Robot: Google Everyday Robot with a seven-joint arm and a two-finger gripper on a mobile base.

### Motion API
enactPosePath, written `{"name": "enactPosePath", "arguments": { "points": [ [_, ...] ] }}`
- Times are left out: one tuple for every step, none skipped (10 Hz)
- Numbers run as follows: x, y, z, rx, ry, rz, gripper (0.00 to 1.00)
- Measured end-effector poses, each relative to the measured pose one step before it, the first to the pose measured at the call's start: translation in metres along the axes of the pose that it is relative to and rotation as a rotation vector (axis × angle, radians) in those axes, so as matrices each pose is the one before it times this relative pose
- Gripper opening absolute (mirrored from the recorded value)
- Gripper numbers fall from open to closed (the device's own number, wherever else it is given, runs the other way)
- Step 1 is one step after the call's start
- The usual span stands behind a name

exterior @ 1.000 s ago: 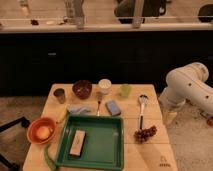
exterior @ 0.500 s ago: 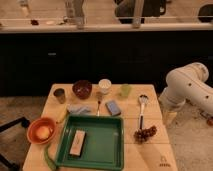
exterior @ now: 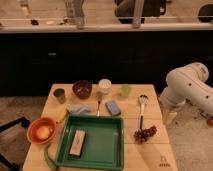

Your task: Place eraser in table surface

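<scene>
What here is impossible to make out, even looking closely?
In the camera view:
End effector, low beside the table's right edge: too small to read its form.
Robot arm: cut off by the right edge.
Orange bowl: contents too small to name.
Eraser in the green tray: markings too small.

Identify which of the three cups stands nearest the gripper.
The green cup, rightmost; the gripper hangs right of the table, farther from the white cup and the grey cup.
</scene>
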Motion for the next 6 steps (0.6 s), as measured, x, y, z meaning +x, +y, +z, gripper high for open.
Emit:
{"name": "enactPosePath", "arguments": {
  "points": [
    [-0.00254,0.00314,-0.00019,-0.00002,-0.01485,-0.02634,0.80],
    [-0.00722,0.00792,0.00013,-0.00269,-0.01175,-0.06104,0.80],
    [-0.00862,0.00802,-0.00023,-0.00167,-0.00505,-0.07269,0.80],
    [-0.01450,0.01338,0.00064,-0.00425,-0.00226,-0.11246,0.80],
    [-0.00851,0.00586,0.00048,-0.00231,0.00033,-0.04676,0.80],
    [-0.00844,0.00470,0.00097,-0.00333,-0.00080,-0.04453,0.80]
  ]
}}
